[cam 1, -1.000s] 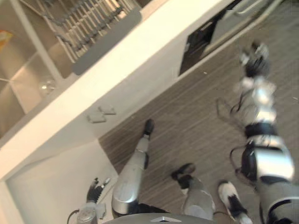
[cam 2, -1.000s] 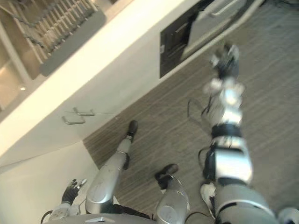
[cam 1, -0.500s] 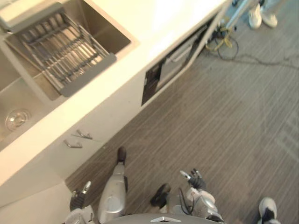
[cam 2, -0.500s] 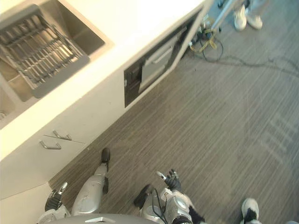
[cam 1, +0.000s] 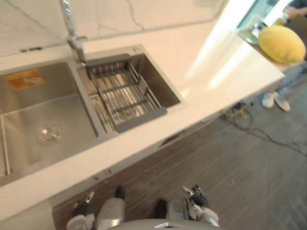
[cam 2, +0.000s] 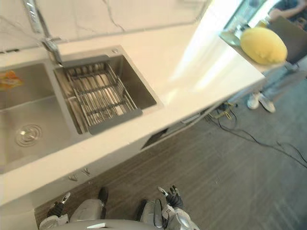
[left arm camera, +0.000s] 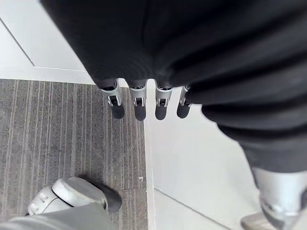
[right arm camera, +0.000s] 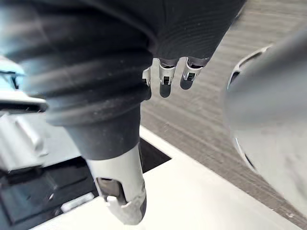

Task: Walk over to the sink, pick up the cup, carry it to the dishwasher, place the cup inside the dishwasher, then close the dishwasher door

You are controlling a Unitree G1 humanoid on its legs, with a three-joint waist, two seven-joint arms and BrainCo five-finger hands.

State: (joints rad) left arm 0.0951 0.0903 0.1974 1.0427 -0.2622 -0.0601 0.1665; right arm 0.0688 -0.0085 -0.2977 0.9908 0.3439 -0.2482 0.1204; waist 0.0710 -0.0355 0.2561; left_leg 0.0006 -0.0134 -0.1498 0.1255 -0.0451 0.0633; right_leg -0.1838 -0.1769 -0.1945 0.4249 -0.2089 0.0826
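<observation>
A steel double sink (cam 1: 26,108) is set in the pale counter (cam 1: 206,67), with a tall tap (cam 1: 71,28) behind it. A grey-framed wire rack (cam 1: 122,93) lies in the right basin, and the left basin has a round drain (cam 1: 50,134) and an orange patch (cam 1: 24,79). Under the counter's edge a dark gap marks the dishwasher (cam 2: 156,139). My left hand (cam 1: 81,210) hangs low at my side, fingers (left arm camera: 139,103) straight and empty. Low by my other side is my right hand (cam 1: 196,197), its fingers (right arm camera: 165,79) also straight with nothing in them.
A big yellow rounded object (cam 1: 283,43) rests just beyond the counter's far right end. A person's shoes (cam 1: 274,100) stand on the striped grey floor beyond it. Cables (cam 1: 240,115) trail across the floor by the counter's corner.
The camera has swung up from the floor to the sink and counter. My right arm, raised out over the floor a second ago, now hangs low at my side.
</observation>
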